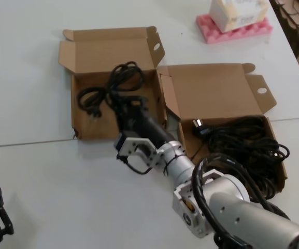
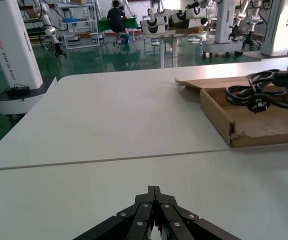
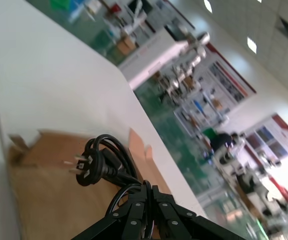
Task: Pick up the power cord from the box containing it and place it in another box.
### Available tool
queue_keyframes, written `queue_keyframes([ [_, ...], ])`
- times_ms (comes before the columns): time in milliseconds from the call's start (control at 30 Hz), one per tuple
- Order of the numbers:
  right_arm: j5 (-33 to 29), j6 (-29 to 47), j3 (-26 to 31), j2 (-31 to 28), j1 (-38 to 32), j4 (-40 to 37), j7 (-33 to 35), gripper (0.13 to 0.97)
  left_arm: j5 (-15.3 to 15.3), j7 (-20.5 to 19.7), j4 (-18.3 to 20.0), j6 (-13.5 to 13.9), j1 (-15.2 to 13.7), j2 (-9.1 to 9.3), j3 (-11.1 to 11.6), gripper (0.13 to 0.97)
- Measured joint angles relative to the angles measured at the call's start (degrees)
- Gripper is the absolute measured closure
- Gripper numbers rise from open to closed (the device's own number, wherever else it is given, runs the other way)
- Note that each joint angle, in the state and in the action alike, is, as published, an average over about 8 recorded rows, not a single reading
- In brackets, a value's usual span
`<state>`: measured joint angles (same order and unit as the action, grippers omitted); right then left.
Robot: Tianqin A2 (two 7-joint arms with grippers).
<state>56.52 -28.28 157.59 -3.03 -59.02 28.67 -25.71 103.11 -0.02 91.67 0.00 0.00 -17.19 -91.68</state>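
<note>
The right gripper point(image 1: 130, 106), shut on the power cord point(image 1: 108, 88), hangs over the far-left box point(image 1: 87, 132); next it should release there.

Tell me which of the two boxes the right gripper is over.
The left box, still empty below the held cord; the right gripper is above it, not the cable-filled one.

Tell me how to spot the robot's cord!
Find the two open cardboard boxes on the white table. Above the left box, held in the right end effector, is one small looped black power cord with a pronged plug; the right box holds a much bigger tangle.
</note>
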Motion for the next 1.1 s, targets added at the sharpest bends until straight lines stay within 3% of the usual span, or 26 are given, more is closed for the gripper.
queue_keyframes([
  [167, 4.95, -0.53, 0.11, 0.89, -1.00, -3.61, 0.00, 0.933, 0.00, 0.00, 0.00, 0.00, 0.00, 0.00, 0.00, 0.934],
  [333, 10.70, 0.09, 0.13, -1.59, -0.61, -0.59, 0.00, 0.922, 0.00, 0.00, 0.00, 0.00, 0.00, 0.00, 0.00, 0.934],
  [600, 17.86, 2.09, 0.14, -7.38, 1.10, 10.66, 0.00, 0.872, 0.00, 0.00, 0.00, 0.00, 0.00, 0.00, 0.00, 0.934],
  [867, 19.10, 2.84, -0.11, -11.40, 3.15, 20.59, 0.00, 0.773, 0.00, 0.00, 0.00, 0.00, 0.00, 0.00, 0.00, 0.934],
  [1100, 19.09, -0.02, -3.44, -18.81, 4.85, 36.44, 0.00, 0.617, 0.00, 0.00, 0.00, 0.00, 0.00, 0.00, 0.00, 0.934],
])
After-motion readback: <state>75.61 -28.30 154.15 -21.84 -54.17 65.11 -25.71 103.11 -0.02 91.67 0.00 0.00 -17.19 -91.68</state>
